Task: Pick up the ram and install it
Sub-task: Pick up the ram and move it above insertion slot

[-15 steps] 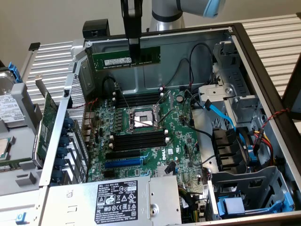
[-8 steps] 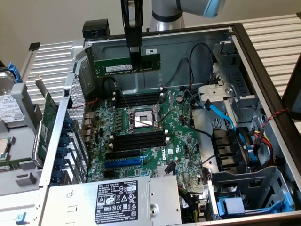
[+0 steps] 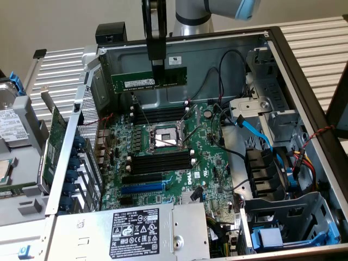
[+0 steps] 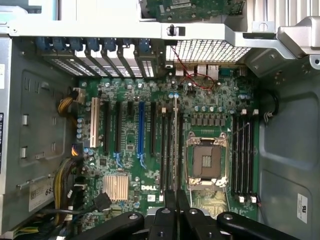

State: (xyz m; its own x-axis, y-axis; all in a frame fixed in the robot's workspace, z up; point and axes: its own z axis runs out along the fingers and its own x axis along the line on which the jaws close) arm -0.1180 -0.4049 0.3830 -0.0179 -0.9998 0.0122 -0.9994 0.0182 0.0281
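Ram [image 3: 142, 82] is clamped in my claw [image 3: 157, 73]. Ext. view: ram's long edge level, hanging clear above mobo [image 3: 163, 163], near case wall [image 3: 217, 60]. Wrist view: ram edge-on betw. my fingers [image 4: 170, 202], lined over black slots [image 4: 165, 145] beside CPU socket [image 4: 205, 160].

I see ram [image 3: 149, 81] green, white label | gripper [image 3: 157, 72] black | slots [image 3: 160, 161] beside CPU socket [image 3: 166, 136] black | motherboard [image 3: 212, 157] around socket green

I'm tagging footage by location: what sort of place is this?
Probably a robotics lab bench for PC assembly: an opened computer case, motherboard exposed, on a slatted table, and a gripper holding the ram above it.
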